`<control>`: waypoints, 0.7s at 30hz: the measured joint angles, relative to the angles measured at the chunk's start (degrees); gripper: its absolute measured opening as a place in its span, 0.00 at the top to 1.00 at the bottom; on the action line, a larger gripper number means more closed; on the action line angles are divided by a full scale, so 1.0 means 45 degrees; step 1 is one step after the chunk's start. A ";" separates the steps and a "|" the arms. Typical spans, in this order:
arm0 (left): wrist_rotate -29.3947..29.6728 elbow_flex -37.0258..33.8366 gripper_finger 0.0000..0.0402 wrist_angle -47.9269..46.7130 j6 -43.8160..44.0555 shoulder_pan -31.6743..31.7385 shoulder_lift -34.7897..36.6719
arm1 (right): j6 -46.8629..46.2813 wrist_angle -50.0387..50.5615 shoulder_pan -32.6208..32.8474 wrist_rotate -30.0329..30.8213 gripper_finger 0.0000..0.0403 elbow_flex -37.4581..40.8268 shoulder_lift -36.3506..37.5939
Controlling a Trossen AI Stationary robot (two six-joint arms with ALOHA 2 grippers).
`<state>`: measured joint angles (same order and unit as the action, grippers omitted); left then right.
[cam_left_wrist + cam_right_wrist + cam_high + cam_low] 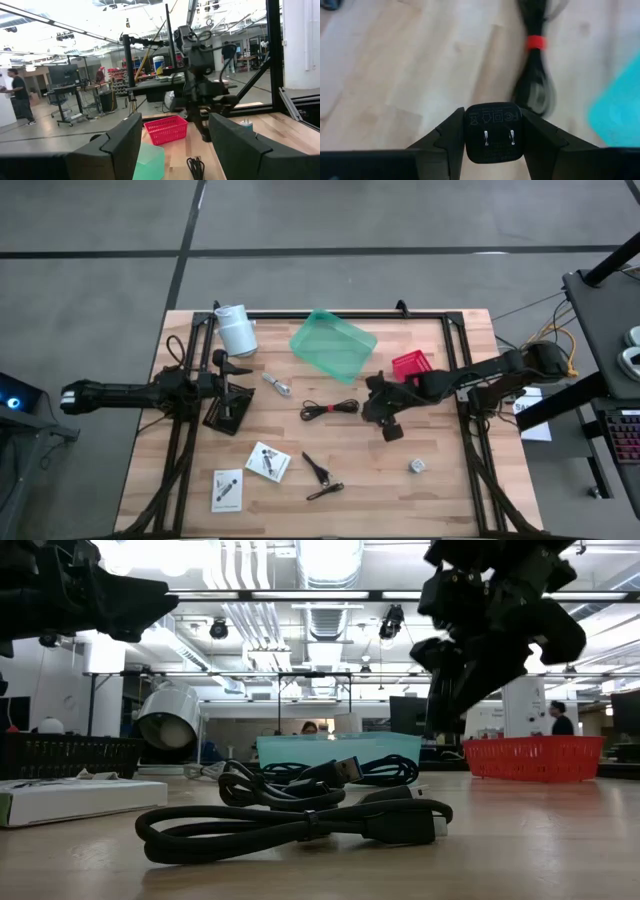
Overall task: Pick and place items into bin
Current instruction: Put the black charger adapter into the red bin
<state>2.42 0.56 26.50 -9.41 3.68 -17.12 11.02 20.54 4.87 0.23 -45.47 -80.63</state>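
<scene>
Now the right end effector (492, 131) is clamped on a black charger (493, 132), above mid-table near the cable (330, 409). Bin (333, 343) sits by the far edge. Best carry it high over the rim, then release. Left end effector (172, 150) idles, spread, by the left edge.

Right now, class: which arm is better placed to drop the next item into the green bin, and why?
The right. Its gripper is shut on a black plug adapter and hangs just beside the green bin. The left gripper is open, holds nothing, and sits farther from the bin at the table's left side.
</scene>
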 joint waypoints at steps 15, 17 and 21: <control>0.0000 0.0000 0.47 0.0010 -0.0010 0.0001 0.0009 | -0.3250 0.3240 -0.1999 0.0913 0.65 0.0048 0.2742; 0.0000 0.0000 0.47 0.0034 -0.0022 0.0001 0.0009 | -0.4236 0.3783 -0.2260 0.1003 0.65 0.0058 0.2877; 0.0000 0.0000 0.47 0.0293 -0.0120 0.0001 -0.0001 | -0.5506 0.4910 -0.2537 0.1392 0.64 0.0061 0.3101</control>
<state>2.42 0.56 27.82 -9.95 3.68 -17.12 -13.76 42.64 -6.55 6.49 -45.20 -66.68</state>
